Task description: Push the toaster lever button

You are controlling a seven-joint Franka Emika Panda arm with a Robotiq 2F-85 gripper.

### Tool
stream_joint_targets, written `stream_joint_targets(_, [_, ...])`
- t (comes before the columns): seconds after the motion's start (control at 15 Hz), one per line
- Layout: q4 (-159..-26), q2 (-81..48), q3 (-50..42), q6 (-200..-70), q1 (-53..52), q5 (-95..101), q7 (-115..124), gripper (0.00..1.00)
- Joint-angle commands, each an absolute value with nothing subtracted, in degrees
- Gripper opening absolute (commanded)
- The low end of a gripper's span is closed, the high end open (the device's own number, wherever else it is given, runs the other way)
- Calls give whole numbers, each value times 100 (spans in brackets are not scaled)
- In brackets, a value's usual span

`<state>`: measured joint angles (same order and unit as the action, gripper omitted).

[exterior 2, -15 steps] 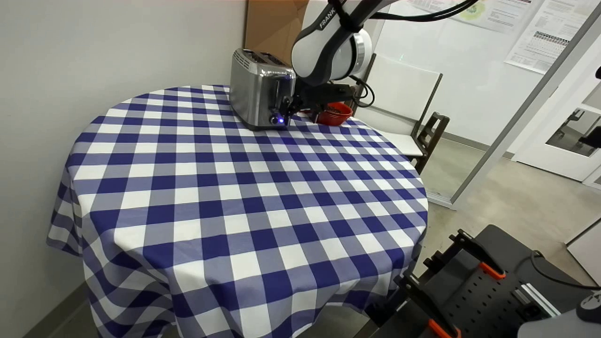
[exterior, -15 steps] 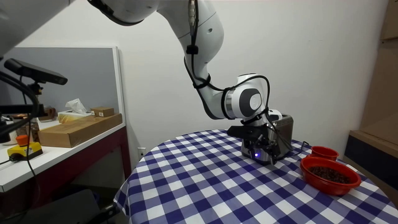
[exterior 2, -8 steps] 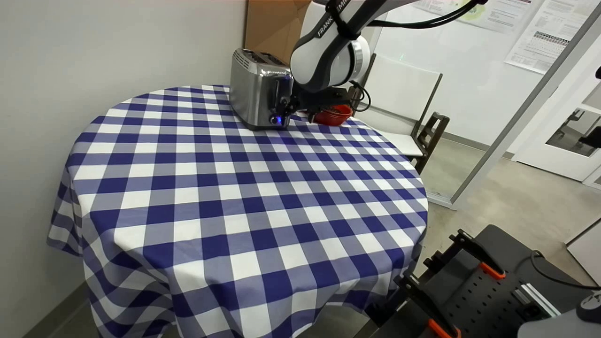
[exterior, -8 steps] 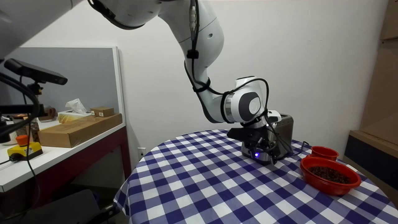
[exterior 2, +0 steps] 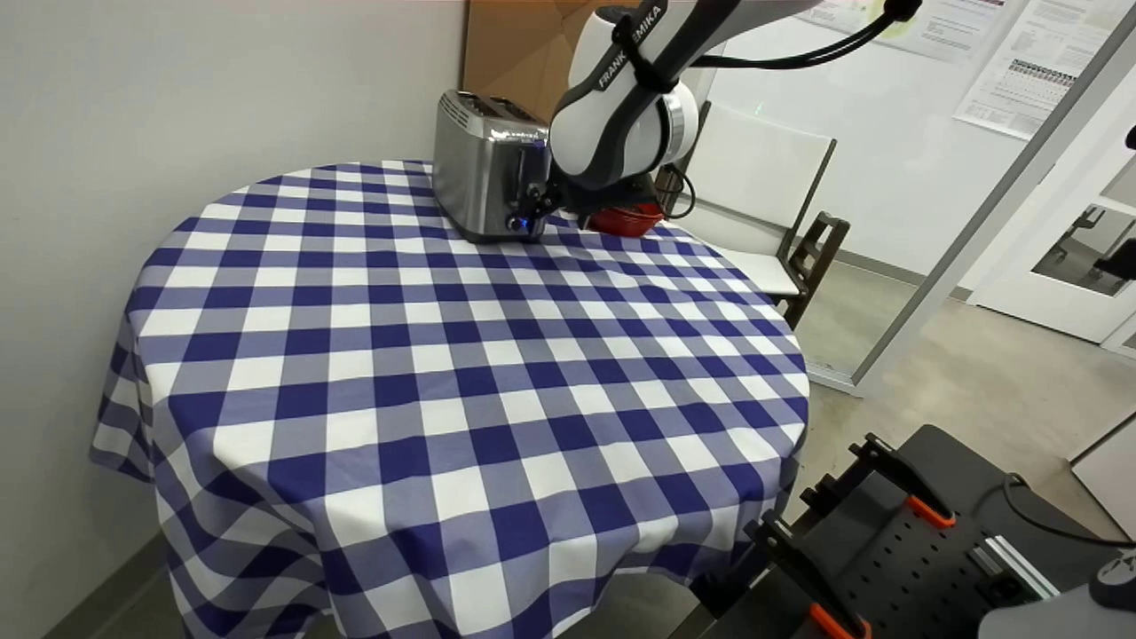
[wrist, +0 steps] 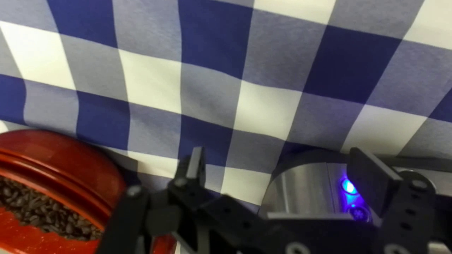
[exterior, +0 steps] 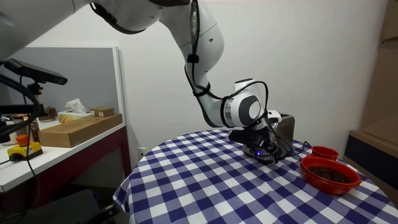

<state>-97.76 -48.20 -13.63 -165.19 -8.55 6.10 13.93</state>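
The shiny silver toaster (exterior: 287,127) stands upright on the checked cloth; it also shows in an exterior view (exterior 2: 463,169) and at the bottom right of the wrist view (wrist: 303,187). Its control face has a dark vertical slot (exterior 2: 521,173) and a lit blue button (wrist: 349,186). My gripper (wrist: 282,169) is open and empty, fingers wide apart. One finger overlaps the toaster's button face, the other is over the cloth. In both exterior views the gripper (exterior: 268,155) (exterior 2: 561,209) is low at that face. I cannot tell the lever knob from the dark fingers, nor whether they touch.
A red bowl (exterior: 331,185) of dark beans stands beside the toaster, also at the left of the wrist view (wrist: 70,165). A red cup (exterior: 325,152) stands behind it. A black cord (exterior: 303,149) runs near the toaster. A wall (exterior 2: 222,80) is behind the table.
The arm and wrist have come down at the toaster's face. The toaster and the cloth have shifted slightly away toward the back. The gripper covers more of the blue light.
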Motion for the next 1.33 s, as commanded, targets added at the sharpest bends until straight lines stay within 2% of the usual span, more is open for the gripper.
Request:
stream_joint_targets(0.0, [-9709, -4921, -1623, -16956, -1032, 701, 1437, 100])
stream_joint_targets(0.33, [-9914, -4870, -1822, -17195, -1204, 656, 1368, 100])
stream_joint_targets(1.27, [-9814, -4192, -1099, -14304, -754, 397, 1488, 100])
